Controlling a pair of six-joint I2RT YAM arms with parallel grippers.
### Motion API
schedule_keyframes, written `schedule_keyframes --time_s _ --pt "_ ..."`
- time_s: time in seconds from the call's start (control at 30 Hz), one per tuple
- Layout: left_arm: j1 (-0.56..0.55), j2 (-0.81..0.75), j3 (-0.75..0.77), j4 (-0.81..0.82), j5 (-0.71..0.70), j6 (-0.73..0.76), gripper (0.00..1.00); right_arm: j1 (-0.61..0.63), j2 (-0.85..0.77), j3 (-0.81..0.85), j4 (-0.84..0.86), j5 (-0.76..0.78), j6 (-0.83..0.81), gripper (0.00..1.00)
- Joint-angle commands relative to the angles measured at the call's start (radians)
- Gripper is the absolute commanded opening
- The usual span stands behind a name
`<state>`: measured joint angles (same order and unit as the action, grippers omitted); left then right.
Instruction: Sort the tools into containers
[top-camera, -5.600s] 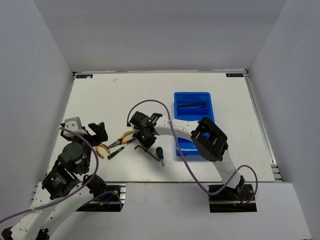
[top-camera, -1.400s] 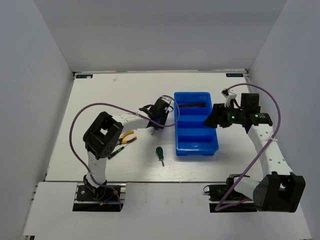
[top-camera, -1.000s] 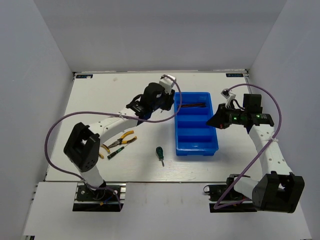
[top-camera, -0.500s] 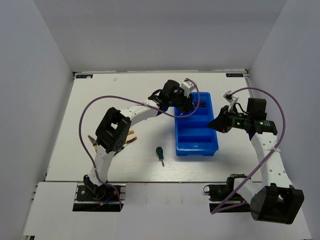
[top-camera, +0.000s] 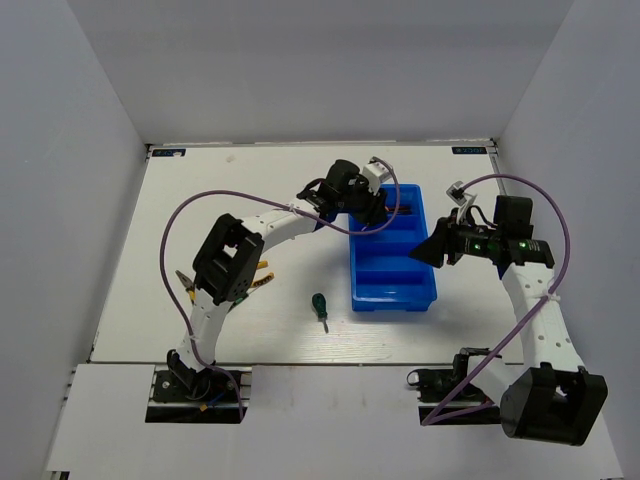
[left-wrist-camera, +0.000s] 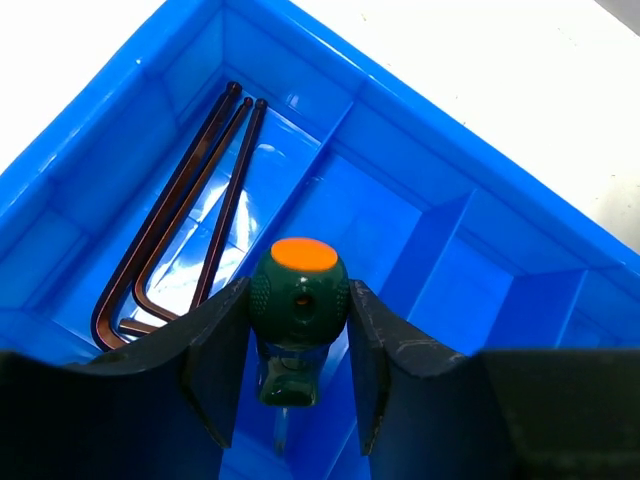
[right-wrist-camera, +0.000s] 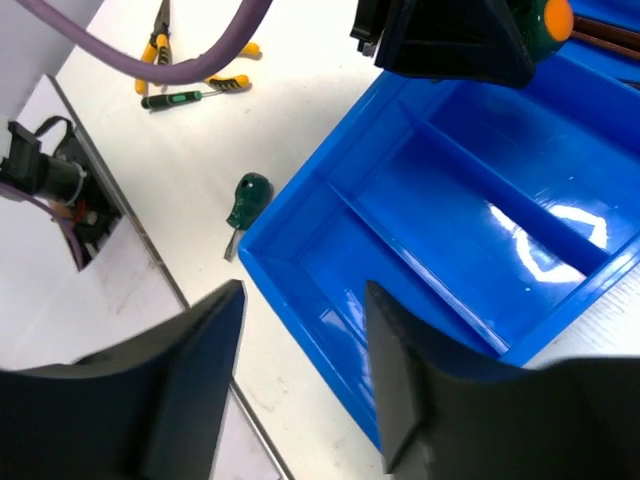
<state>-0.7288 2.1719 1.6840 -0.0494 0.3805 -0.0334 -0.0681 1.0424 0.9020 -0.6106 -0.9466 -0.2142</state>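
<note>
Pinched in the left claw (left-wrist-camera: 297, 312) is a stubby green-handled screwdriver with an orange cap (left-wrist-camera: 300, 270), the fingers pressed against both sides of its handle. It hangs over the far end of the bright blue rectangular plastic tray (left-wrist-camera: 480, 250). Its long axis is steep, cap up toward the wrist camera and shaft pointing down beside the divider of the farthest compartment; which compartment lies under the tip I cannot tell. Three thin dark L-shaped hex keys (left-wrist-camera: 190, 220) lie in that farthest compartment, long legs along its length. The right claw (right-wrist-camera: 305, 300) hovers at the tray's right rim, fingers spread with nothing between them. The tray sits on a white table (top-camera: 200, 200) enclosed by plain white walls (top-camera: 300, 70) at left, back and right. A second green-handled screwdriver (top-camera: 319, 305) lies on the table just left of the tray's near corner, handle farther away, tip toward the arm bases. A slim dark-green tool (right-wrist-camera: 185, 97) lies well to its left. Small dark labels (top-camera: 168, 152) at the table's far corners are too small to read
</note>
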Motion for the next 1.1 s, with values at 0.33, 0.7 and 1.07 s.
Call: schedule_keyframes --time_s 0.33,0.7,1.07 --pt "-0.012 -0.112 0.028 -0.004 0.034 0.007 0.33 -0.002 0.022 0.011 -0.009 -0.081 -0.048 0.57" --pt "0.061 -0.734 -0.378 -0.325 -0.534 -0.145 0.6 0.417 0.183 0.095 -0.023 0.217 -0.07 0.2" --pt "0.081 -1.411 -0.944 -0.379 -1.06 -0.122 0.84 1.019 0.715 0.566 -0.121 0.848 0.271 0.53"
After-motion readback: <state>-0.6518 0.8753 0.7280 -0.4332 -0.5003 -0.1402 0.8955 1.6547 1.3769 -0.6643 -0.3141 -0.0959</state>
